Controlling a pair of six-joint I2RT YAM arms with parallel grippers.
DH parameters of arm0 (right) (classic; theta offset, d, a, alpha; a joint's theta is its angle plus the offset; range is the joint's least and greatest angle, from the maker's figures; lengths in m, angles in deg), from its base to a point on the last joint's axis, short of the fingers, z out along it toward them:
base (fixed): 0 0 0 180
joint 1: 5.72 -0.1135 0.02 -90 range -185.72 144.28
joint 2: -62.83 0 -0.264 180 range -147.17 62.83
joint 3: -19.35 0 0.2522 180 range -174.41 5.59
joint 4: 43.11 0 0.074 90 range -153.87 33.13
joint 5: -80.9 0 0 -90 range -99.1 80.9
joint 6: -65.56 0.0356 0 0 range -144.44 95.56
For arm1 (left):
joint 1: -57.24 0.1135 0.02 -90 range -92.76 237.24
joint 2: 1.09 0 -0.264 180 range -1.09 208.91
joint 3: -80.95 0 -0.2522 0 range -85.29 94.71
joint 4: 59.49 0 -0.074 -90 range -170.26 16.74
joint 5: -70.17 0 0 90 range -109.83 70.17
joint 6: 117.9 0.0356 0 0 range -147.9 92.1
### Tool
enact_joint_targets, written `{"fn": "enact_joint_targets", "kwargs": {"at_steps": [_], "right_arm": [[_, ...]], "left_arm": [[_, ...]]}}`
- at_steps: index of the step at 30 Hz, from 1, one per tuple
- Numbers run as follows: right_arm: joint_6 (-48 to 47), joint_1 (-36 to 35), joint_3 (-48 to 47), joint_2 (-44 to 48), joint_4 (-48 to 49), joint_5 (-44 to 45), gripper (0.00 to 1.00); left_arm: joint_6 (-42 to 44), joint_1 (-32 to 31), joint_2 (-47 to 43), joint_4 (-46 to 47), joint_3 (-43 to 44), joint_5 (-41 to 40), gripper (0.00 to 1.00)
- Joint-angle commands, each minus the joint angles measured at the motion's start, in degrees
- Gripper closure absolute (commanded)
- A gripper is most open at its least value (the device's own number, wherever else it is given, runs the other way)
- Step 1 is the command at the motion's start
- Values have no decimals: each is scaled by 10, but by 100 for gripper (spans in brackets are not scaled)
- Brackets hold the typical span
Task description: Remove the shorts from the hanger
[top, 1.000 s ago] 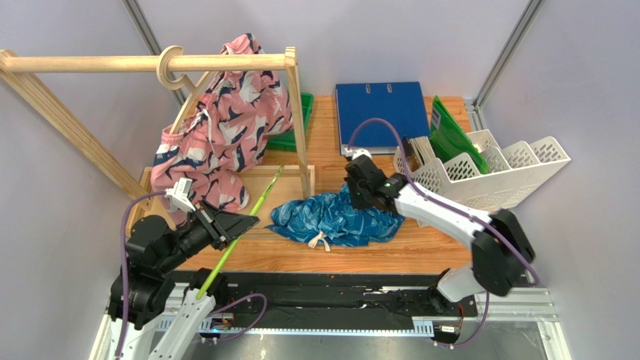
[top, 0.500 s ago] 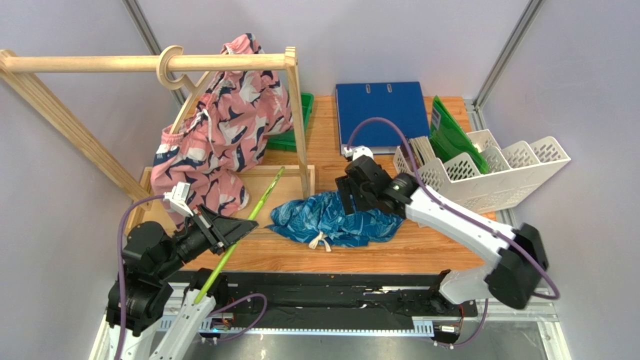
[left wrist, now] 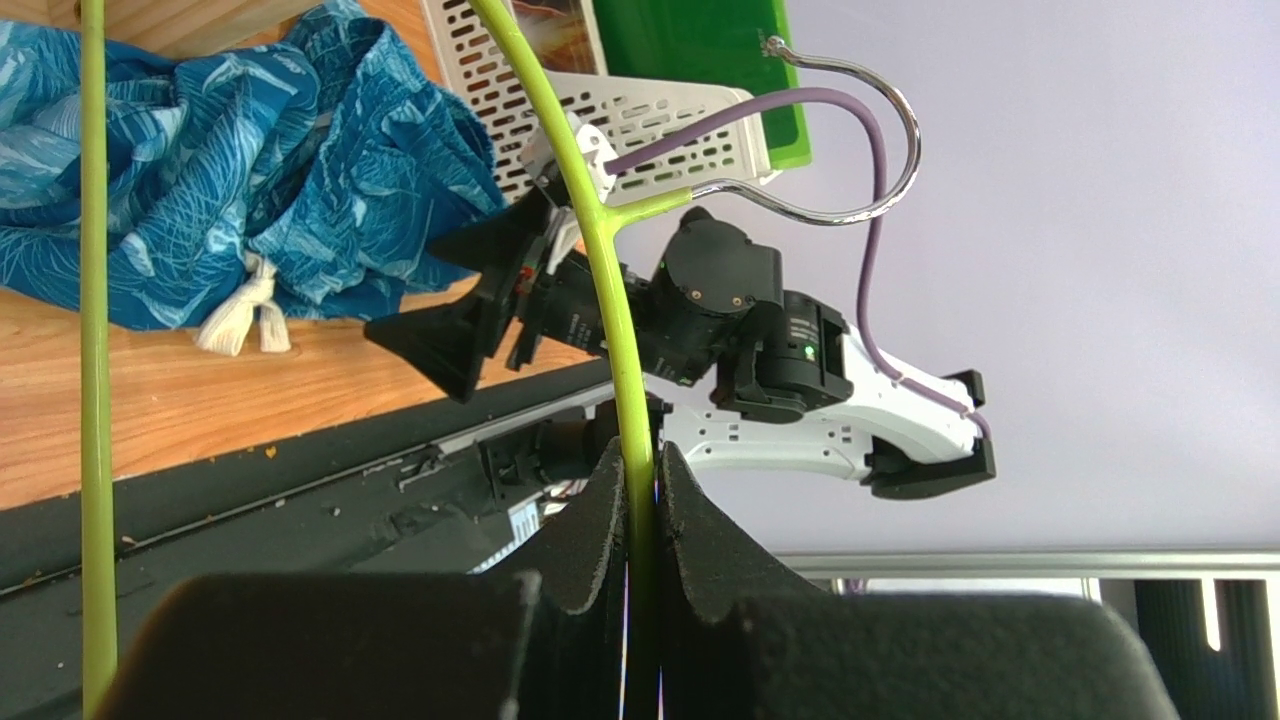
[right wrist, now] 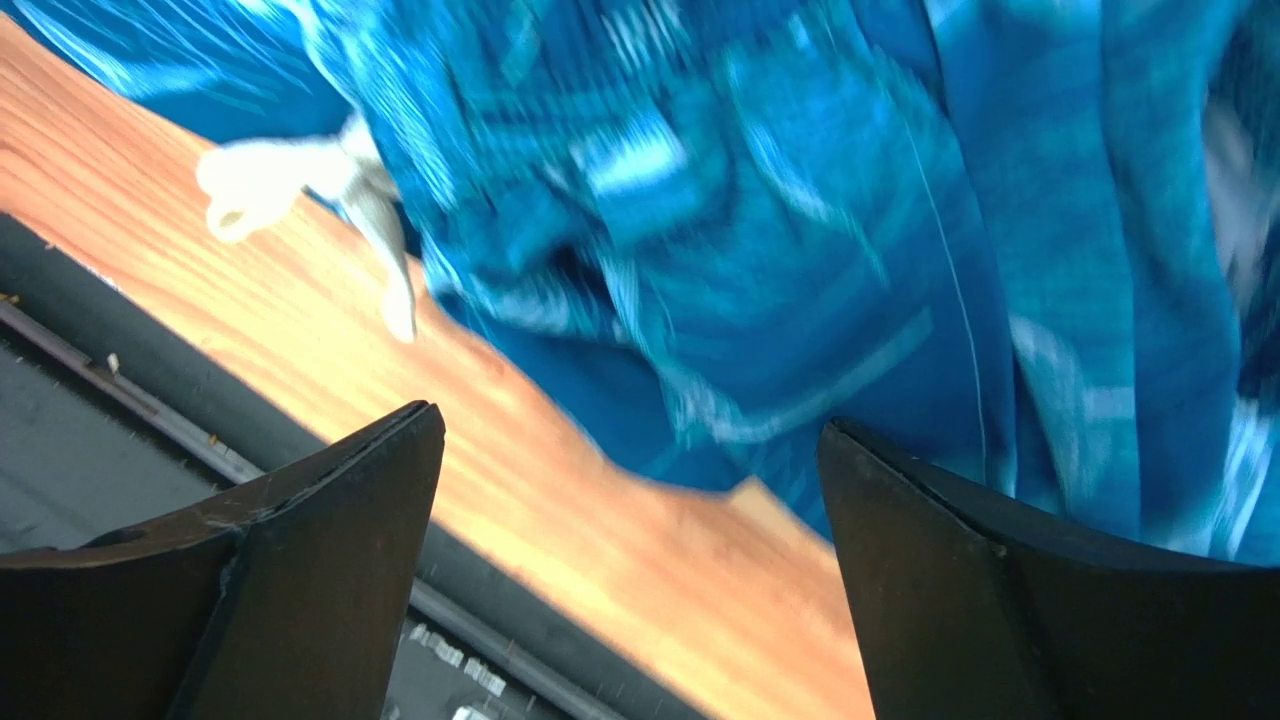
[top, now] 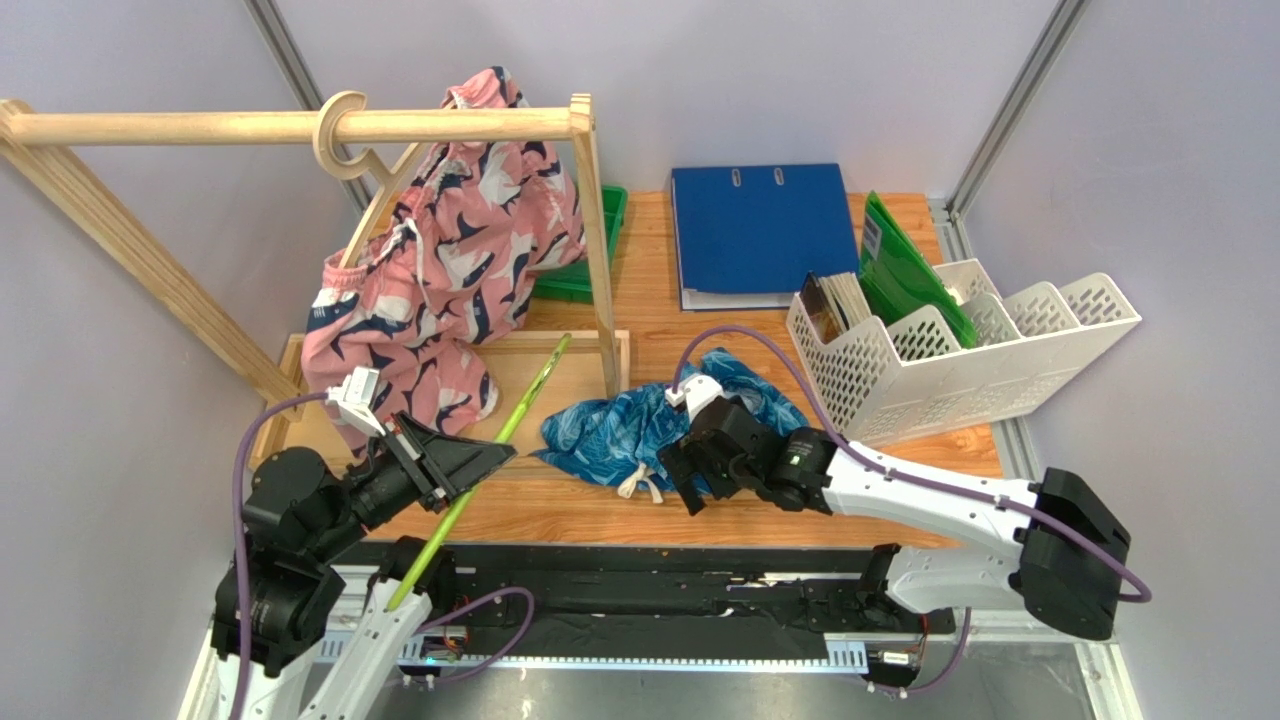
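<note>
Tabletop (top: 549, 513): binder (top: 759, 225), file rack (top: 962, 368) (white); left hand (top: 496, 446) grips green hanger (top: 522, 398), right hand (top: 679, 483) spread over blue shorts (top: 613, 426)

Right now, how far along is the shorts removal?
Done: the blue shorts lie loose on the table, off the green hanger. In hand: the left end effector is shut on that hanger; the right end effector is open over the blue shorts. Left: the pink shorts hang on the wooden hanger.

1 shorts pair (top: 451, 255) hangs left (other pair (top: 601, 428) lies right, on table (top: 649, 300)).
</note>
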Motion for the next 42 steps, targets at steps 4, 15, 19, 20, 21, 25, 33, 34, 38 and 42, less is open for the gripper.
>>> {"fn": "enact_joint_targets", "kwargs": {"at_steps": [4,15,19,20,21,25,33,34,38,42], "right_arm": [[-161,-9,6,-18,165,-19,1],[-197,-9,-1,-145,259,-47,0],[-183,-10,24,-161,308,-9,2],[-181,-11,44,-163,338,2,3],[-180,-12,49,-165,345,15,4],[-170,-17,59,-182,360,48,26],[-126,-18,82,-181,374,70,79],[-121,-18,87,-174,380,72,88],[-92,-18,108,-126,379,71,100],[-65,-18,122,-59,357,90,100]], "left_arm": [[15,3,-19,-11,25,3,100],[-11,3,-33,-1,5,2,100],[-18,3,-33,4,8,6,100],[-18,3,-32,5,9,5,100],[-18,3,-31,4,9,5,100],[-19,3,-32,3,10,5,100],[-22,3,-32,5,6,3,100],[-22,3,-33,4,6,2,100],[-22,3,-35,2,6,3,100],[-21,3,-36,2,3,3,100]]}}
